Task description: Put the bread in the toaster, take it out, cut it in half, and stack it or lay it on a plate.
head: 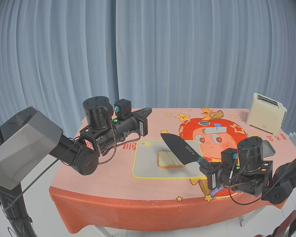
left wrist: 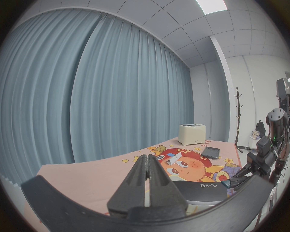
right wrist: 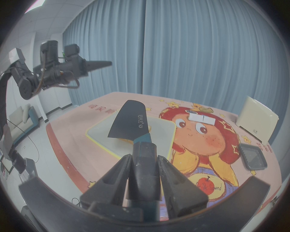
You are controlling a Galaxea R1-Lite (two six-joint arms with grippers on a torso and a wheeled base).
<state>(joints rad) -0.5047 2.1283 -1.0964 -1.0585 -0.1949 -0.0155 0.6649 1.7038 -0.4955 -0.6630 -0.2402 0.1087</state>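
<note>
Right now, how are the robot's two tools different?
The left tool holds nothing, while the right tool is clamped on the knife by its handle. The left tool hangs high in the air, off to the left; the right tool sits lower, with the blade over the bread on the cutting board. Both tools are black, and both are shut.

place: lab or office-type test room
evidence: wall-to-wall curtain (head: 191,52), grid-tile ceiling (left wrist: 241,30), panel light (left wrist: 211,5), coat stand (left wrist: 238,120), sofa (right wrist: 23,118)
</note>
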